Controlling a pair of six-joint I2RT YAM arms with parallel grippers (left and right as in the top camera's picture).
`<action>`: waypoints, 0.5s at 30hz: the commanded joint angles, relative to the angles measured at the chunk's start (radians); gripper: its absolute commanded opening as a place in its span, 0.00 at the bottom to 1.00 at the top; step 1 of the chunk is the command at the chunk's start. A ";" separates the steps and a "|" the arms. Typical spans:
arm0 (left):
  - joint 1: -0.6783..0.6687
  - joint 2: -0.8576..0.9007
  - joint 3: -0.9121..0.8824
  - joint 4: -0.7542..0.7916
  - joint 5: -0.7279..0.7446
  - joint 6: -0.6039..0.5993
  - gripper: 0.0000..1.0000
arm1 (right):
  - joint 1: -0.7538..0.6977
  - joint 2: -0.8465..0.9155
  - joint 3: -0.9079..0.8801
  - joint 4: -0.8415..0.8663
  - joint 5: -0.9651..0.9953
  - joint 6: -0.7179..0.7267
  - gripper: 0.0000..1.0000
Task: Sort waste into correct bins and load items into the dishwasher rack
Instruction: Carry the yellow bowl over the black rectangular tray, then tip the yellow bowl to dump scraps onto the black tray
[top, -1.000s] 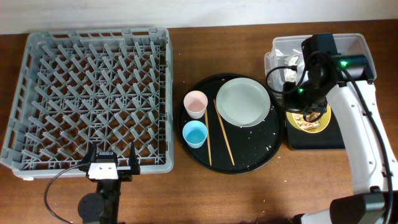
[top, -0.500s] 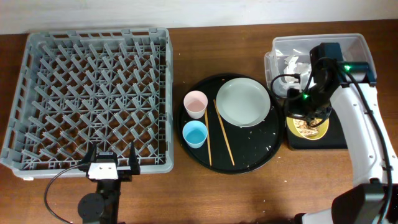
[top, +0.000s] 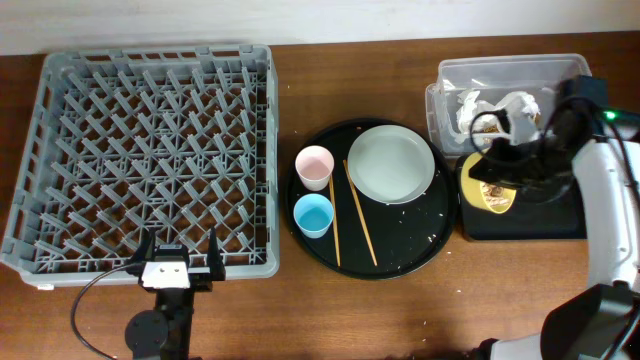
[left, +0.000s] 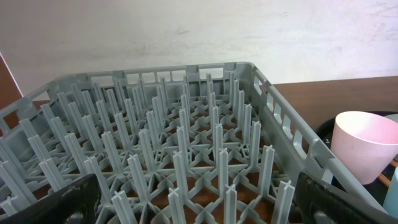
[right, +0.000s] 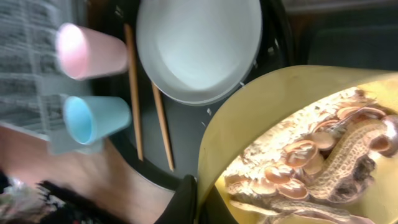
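My right gripper (top: 497, 165) is shut on the rim of the yellow bowl (top: 492, 190), holding it tilted over the shallow black tray (top: 545, 222). In the right wrist view the bowl (right: 273, 118) holds brown and beige food scraps (right: 311, 168). A crumpled white napkin (top: 482, 104) lies in the clear tub (top: 500, 72). The grey-green plate (top: 391, 164), pink cup (top: 314, 165), blue cup (top: 314, 214) and two chopsticks (top: 360, 213) sit on the round black tray (top: 420, 250). My left gripper (top: 178, 262) is open at the front edge of the grey rack (top: 140, 150).
The rack fills the left wrist view (left: 186, 143), with the pink cup (left: 367, 146) at its right. White crumbs are scattered on the round tray. The brown wooden table (top: 330, 320) lies all around.
My right arm has swung right and lower, tilting the yellow bowl more on its side over the black tray. The napkin in the tub is now uncovered. The left arm has not moved.
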 joint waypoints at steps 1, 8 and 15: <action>0.000 -0.005 -0.003 -0.003 0.004 0.013 0.99 | -0.100 -0.011 -0.040 0.040 -0.229 -0.152 0.04; 0.000 -0.005 -0.003 -0.003 0.004 0.013 0.99 | -0.236 -0.008 -0.268 0.304 -0.411 -0.206 0.04; 0.000 -0.005 -0.003 -0.003 0.004 0.013 0.99 | -0.333 -0.007 -0.371 0.466 -0.558 -0.206 0.04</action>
